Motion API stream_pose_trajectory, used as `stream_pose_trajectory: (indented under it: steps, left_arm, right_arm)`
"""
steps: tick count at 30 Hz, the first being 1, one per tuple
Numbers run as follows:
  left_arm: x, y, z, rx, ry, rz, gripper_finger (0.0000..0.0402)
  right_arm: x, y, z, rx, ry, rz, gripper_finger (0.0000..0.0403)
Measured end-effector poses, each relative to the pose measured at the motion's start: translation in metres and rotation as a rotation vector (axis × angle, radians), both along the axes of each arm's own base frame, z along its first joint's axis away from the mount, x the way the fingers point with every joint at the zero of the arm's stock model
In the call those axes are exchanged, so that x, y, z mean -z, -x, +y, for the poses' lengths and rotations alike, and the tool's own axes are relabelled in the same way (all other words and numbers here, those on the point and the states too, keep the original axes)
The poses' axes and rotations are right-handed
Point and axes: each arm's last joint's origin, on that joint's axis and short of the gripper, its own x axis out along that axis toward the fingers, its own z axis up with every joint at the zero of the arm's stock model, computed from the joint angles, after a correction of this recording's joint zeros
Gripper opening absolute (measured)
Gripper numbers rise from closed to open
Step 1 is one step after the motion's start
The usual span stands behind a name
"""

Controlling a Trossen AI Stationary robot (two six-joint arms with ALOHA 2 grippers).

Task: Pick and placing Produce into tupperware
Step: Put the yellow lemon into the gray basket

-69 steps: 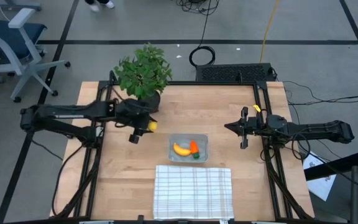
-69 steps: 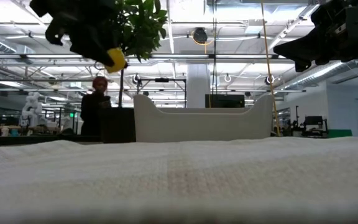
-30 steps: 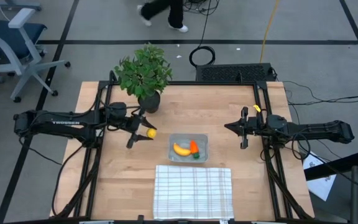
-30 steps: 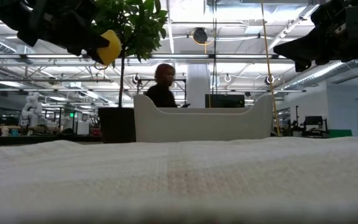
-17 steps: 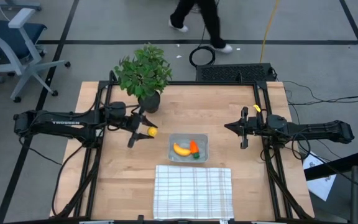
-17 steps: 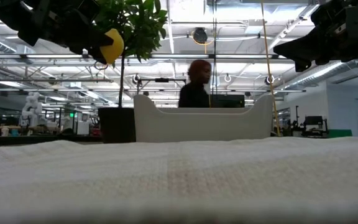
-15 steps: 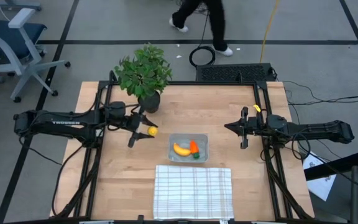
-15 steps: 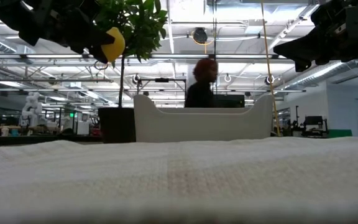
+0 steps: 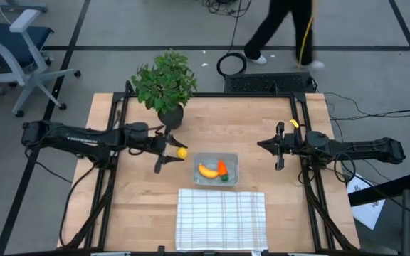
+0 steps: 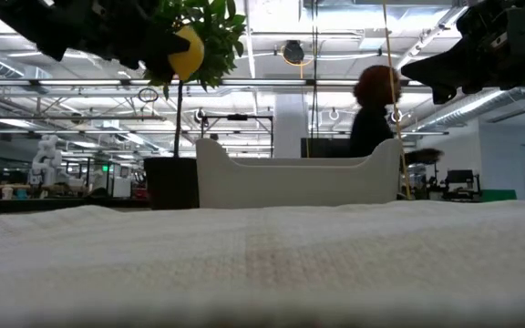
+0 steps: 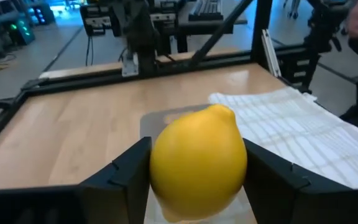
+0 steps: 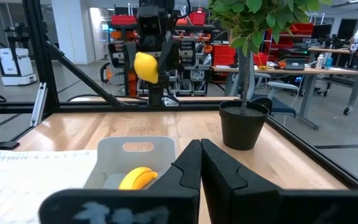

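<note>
My left gripper is shut on the small yellow lemon and hangs above the table just left of the clear tupperware. In the low view the lemon is high above the container. The yellow banana and the orange carrot with its green top lie inside the container. My right gripper waits shut in the air to the right of the container, pointing at it. My left gripper pinches the lemon between its two fingers, one on each side of its round body. The fingers come level from the table's left. The lemon is lifted clear of the table.
A leafy potted plant stands near the far edge, behind my left gripper. A white checked cloth lies at the near edge in front of the container. A person walks on the floor beyond the far edge.
My left gripper has carried the lemon a short way toward the table's right, closer to the container, still shut on it. A person has walked from left to right behind the table.
</note>
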Motion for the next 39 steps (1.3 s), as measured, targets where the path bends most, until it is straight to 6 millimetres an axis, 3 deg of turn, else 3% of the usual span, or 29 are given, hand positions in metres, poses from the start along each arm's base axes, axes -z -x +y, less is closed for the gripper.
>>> stream_pose_trajectory:
  steps: [10,18,31,39]
  left_arm:
    - [-0.025,-0.051,-0.009,0.004,0.048,0.131,0.0206]
    - [-0.023,-0.093,-0.016,0.029,0.007,0.246,0.0204]
    - [0.014,-0.155,-0.022,-0.017,-0.05,0.456,0.0206]
    - [0.039,-0.167,-0.022,-0.046,-0.001,0.533,0.0199]
  right_arm:
    - [-0.001,0.0,0.0,0.0,0.0,-0.008,0.0]
    - [-0.001,0.0,0.0,0.0,0.0,-0.007,0.0]
    - [-0.001,0.0,0.0,-0.002,-0.002,-0.005,0.0]
    - [-0.001,0.0,0.0,-0.005,-0.012,-0.006,0.0]
